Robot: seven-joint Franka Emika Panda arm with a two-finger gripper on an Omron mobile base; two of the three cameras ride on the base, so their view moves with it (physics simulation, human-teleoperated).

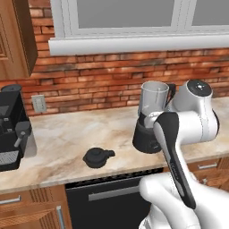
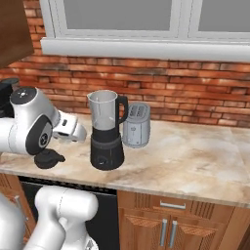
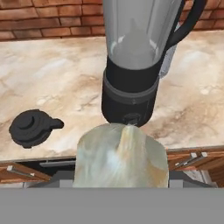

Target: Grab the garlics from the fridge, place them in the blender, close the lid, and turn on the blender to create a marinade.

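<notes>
The blender (image 1: pixel 151 123) (image 2: pixel 105 131) (image 3: pixel 130 70) stands on the marble counter with its clear jar open at the top. A pale pointed shape shows through the jar wall; I cannot tell what it is. Its black lid (image 1: pixel 98 157) (image 2: pixel 48 158) (image 3: pixel 31 127) lies flat on the counter to the blender's left. My gripper (image 2: pixel 78 133) hovers just in front of the jar, low by the base. It is shut on a cream-white garlic (image 3: pixel 120 155), which looms at the bottom of the hand view and hides the fingertips. The fridge is out of view.
A black coffee machine (image 1: pixel 11 129) stands at the counter's far left, and a silver toaster (image 2: pixel 135 125) sits behind the blender on its right. The brick wall with an outlet (image 1: pixel 39 103) backs the counter. A dark dishwasher front (image 1: pixel 107 197) lies below the counter edge.
</notes>
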